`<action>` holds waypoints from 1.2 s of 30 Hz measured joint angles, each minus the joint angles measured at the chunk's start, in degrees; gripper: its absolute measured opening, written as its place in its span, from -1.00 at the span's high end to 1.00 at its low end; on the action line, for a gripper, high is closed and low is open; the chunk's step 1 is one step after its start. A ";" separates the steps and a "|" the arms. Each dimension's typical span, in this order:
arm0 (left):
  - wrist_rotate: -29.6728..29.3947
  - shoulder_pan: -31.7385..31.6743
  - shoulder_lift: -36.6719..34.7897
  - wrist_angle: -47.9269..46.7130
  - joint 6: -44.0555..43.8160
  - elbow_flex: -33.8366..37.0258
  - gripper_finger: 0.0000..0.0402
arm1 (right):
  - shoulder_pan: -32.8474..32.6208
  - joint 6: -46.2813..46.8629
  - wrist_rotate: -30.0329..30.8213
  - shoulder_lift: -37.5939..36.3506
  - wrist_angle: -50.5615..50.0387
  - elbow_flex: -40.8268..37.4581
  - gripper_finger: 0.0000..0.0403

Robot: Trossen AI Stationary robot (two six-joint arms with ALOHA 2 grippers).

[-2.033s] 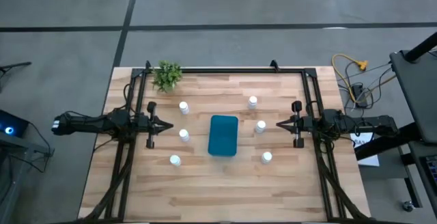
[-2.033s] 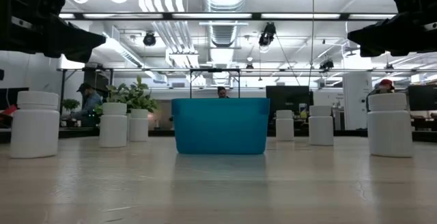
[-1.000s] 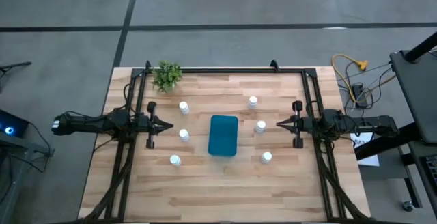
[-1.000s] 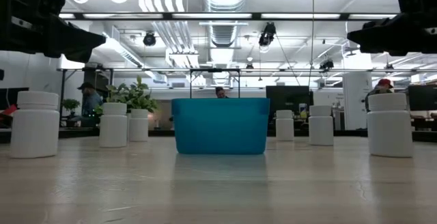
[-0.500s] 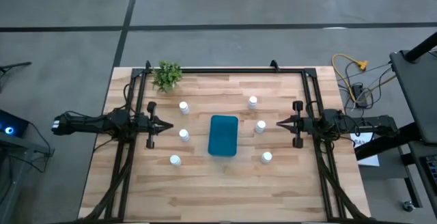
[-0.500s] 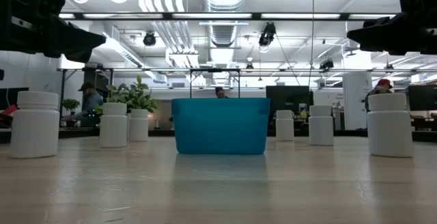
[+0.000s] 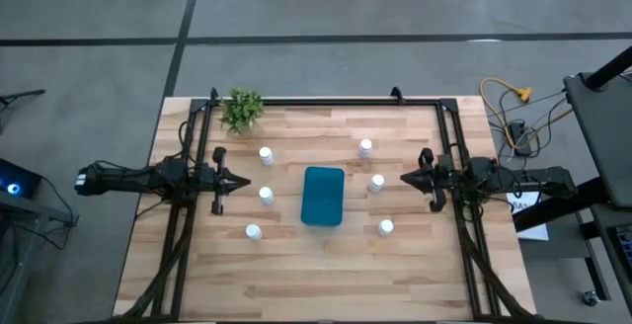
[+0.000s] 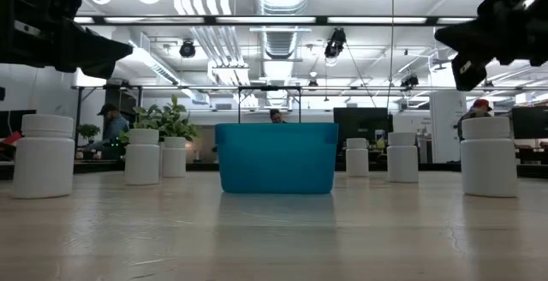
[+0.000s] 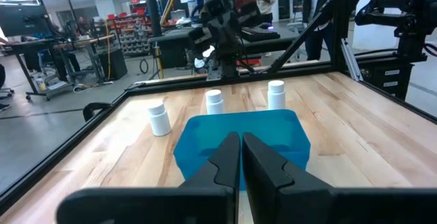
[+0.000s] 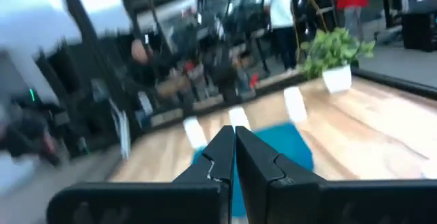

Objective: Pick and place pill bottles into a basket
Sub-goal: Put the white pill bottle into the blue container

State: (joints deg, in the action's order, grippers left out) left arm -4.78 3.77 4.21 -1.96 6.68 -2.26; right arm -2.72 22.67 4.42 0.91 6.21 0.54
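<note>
The teal basket [image 7: 323, 196] stands on its base at the middle of the wooden table. Three white pill bottles [image 7: 266, 195] stand upright to its left and three [image 7: 376, 182] to its right; the low view shows them in a row, such as the nearest left one [image 8: 44, 157]. My left gripper [image 7: 245, 180] hovers shut over the table's left side, pointing level at the basket [image 9: 198, 142]. My right gripper [image 7: 402, 179] hovers shut over the right side, facing the basket [image 10: 287, 145], rolled aslant. Neither gripper touches anything.
A small green plant [image 7: 242, 109] in a white pot stands at the table's far left corner. A black frame [image 7: 326, 101] runs along the far edge and both sides. People stand in the room beyond the table. Bare wood lies along the near edge.
My right gripper has rolled about its own pointing line while staying where it was; its cross-piece now sits aslant in the high and low views. Its fingers stay shut. The left arm, the bottles and the basket have kept still.
</note>
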 joint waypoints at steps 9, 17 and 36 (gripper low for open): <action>0.11 0.00 0.02 5.19 -13.85 0.00 1.00 | 0.02 -0.48 13.85 -0.02 24.30 0.02 0.96; -0.89 0.00 0.15 19.30 -30.82 0.00 1.00 | 0.04 -0.84 16.14 -0.02 30.22 0.04 0.96; -6.27 -0.02 9.61 74.68 -32.28 -0.55 1.00 | 0.00 -3.10 21.12 0.44 53.01 0.97 0.96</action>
State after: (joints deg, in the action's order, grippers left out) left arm -11.05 3.75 13.82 72.72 -25.60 -2.81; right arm -2.72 19.56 25.54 1.34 59.22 1.50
